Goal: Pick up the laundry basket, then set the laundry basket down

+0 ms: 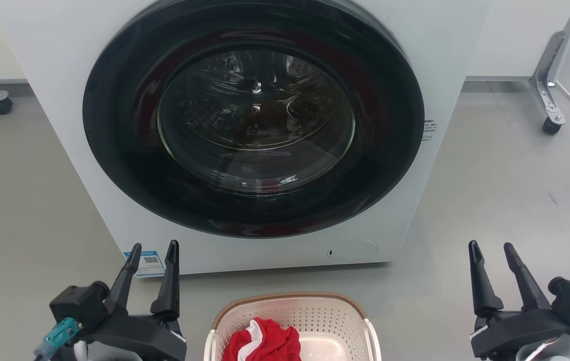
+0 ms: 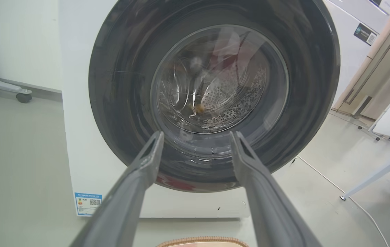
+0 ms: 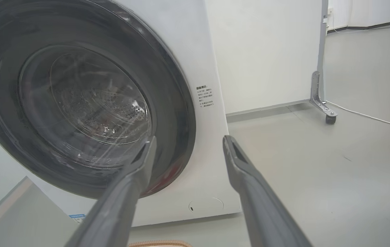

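At the bottom centre of the head view, the laundry basket (image 1: 315, 315) stands on the grey floor (image 1: 506, 200) just in front of a white washing machine (image 1: 49, 110), cut off by the lower edge of the frame. Its brown rim faces the machine, and a red and white cloth (image 1: 262, 343) lies inside toward its left. At the lower left the left gripper (image 1: 155, 245) points up the frame, its two dark fingers spread apart with nothing between them. At the lower right the right gripper (image 1: 490, 245) is spread the same way and also holds nothing. Both are well clear of the basket, one on each side. A round dark door (image 1: 252, 115) with a glass window takes up the upper middle. A blue sticker (image 1: 147, 261) sits at the machine's lower left corner, and a caster (image 1: 551, 125) stands at the upper right. A strip of the basket's rim shows at the bottom edge of each wrist view, below the parted fingers.
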Tool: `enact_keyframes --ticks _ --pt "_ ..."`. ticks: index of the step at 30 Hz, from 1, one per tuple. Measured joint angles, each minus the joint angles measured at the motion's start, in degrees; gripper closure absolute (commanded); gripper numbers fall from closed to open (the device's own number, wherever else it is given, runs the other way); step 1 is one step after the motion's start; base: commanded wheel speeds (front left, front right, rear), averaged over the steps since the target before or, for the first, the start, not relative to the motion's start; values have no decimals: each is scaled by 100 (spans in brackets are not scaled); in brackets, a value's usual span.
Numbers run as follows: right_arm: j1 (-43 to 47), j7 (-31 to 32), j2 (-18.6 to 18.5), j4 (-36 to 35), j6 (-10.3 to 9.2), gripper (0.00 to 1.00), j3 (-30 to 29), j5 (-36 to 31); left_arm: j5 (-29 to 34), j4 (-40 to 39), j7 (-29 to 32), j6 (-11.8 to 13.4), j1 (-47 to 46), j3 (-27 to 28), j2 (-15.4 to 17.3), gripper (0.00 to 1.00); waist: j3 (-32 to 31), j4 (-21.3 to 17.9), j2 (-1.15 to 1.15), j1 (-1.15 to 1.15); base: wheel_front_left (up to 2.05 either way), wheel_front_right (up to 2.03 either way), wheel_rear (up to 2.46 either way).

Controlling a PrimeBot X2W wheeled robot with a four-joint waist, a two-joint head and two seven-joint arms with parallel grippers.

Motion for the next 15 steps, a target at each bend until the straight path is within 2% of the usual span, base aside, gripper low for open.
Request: enact_keyframes --ticks 15 --pt "5 -296 -125 -34 -227 0 294 -1185 1001 -82 -25 225 75 -87 -2 0 0 22 0 0 0 0 0"
